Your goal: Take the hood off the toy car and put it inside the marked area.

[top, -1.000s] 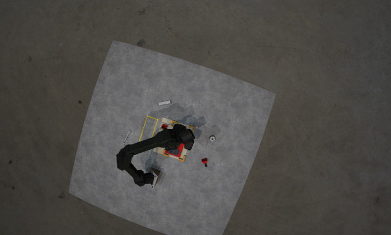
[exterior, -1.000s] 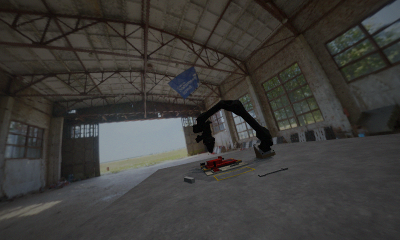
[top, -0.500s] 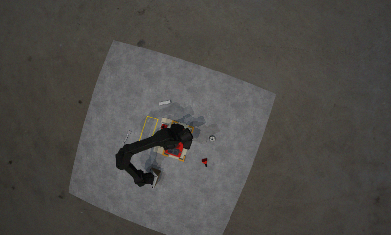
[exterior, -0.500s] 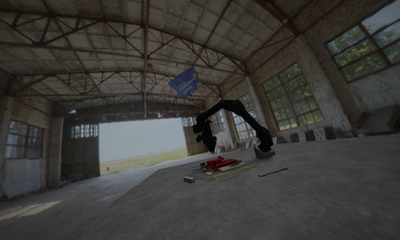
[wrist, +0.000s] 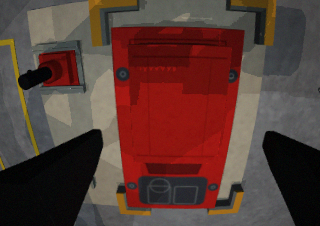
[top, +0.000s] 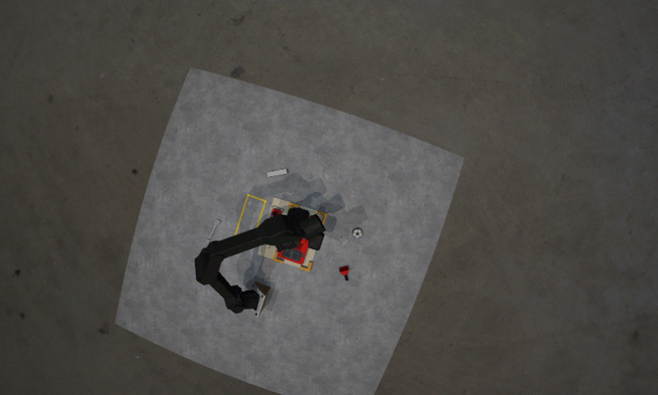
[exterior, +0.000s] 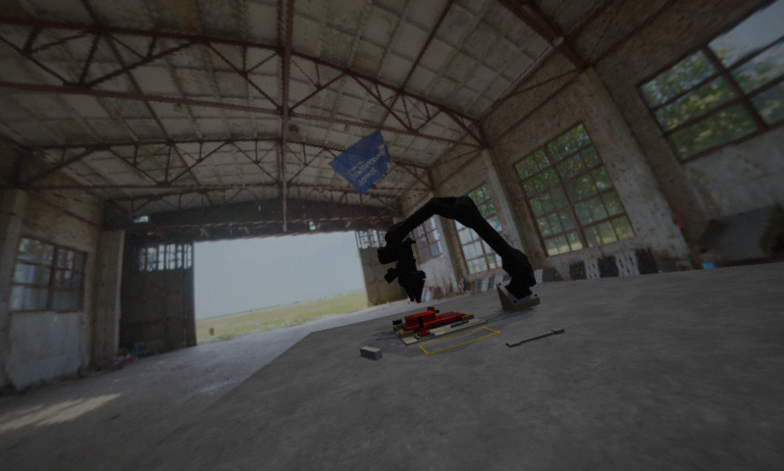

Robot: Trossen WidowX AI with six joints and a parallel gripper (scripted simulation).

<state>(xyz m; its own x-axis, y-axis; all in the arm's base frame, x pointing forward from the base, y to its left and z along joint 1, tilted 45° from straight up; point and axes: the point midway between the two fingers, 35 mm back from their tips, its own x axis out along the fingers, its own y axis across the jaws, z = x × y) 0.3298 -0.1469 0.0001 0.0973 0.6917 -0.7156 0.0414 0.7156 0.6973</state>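
Note:
The toy car (top: 300, 254) (exterior: 449, 316) (wrist: 122, 51) is red and lies on a beige board (wrist: 65, 111) between orange corner brackets. Its hood (wrist: 180, 106) (exterior: 420, 318) is the raised red panel on top, seated on the body. The marked area (top: 256, 197) (exterior: 423, 349) (wrist: 28, 118) is a yellow outline on the table beside the board, with nothing inside it. My gripper (exterior: 416, 298) (wrist: 184, 139) is wide open and empty, pointing down above the car, its fingers spread to either side of the hood in the wrist view. In the top view the arm hides the fingers and much of the car.
A small red piece with a black knob (wrist: 60, 68) sits in a grey holder on the board. A pale block (top: 277, 172) (exterior: 370, 352), a thin grey bar (top: 214, 230) (exterior: 533, 338), a white round part (top: 357, 233) and a red-and-black piece (top: 343, 270) lie around it.

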